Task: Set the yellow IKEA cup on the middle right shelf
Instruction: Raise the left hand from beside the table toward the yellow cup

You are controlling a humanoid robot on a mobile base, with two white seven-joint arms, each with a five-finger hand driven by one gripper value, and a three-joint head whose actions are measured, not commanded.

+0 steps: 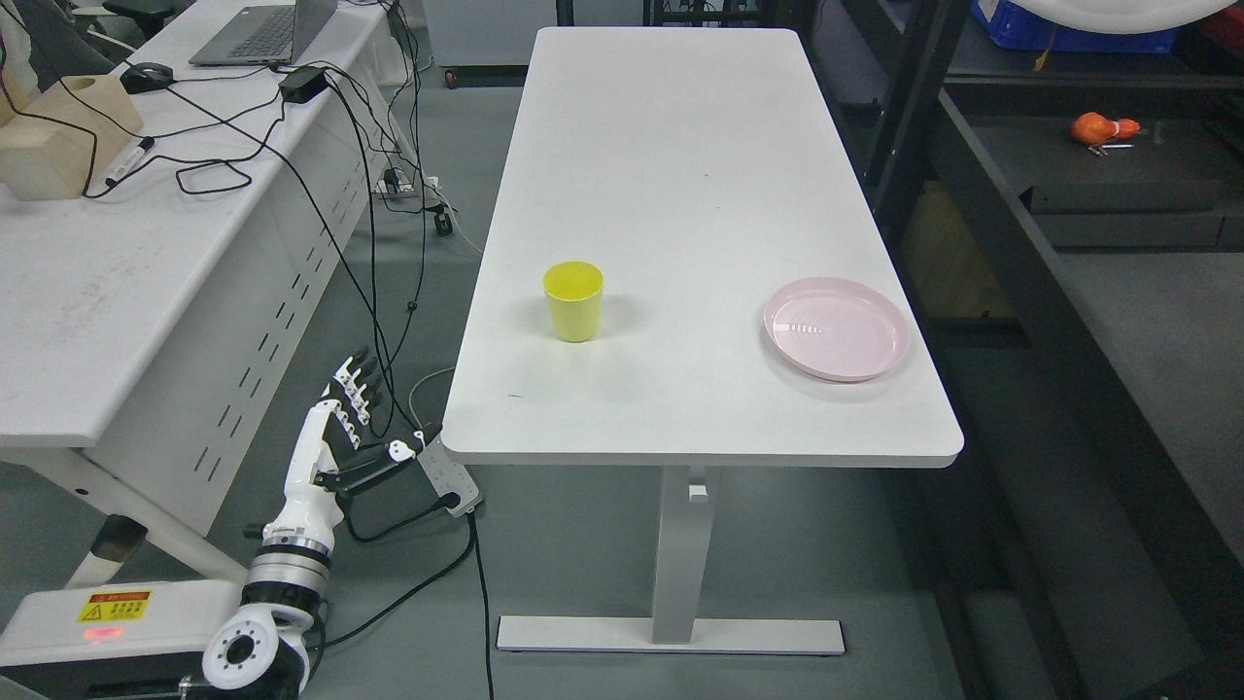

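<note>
While your left hand (352,413) hangs low beside the table's (680,194) near left corner, fingers (362,374) loosely extended and holding nothing, the one yellow cup (572,300) stands well apart from it, up on the tabletop, upright, mouth upward. One pink plate (837,328) lies to its right.

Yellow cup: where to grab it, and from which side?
Wrap the side wall of the yellow cup around mid-height, coming from its left, probably with the left hand. It stands upright, open end up, with no handle visible and bare table all round.
</note>
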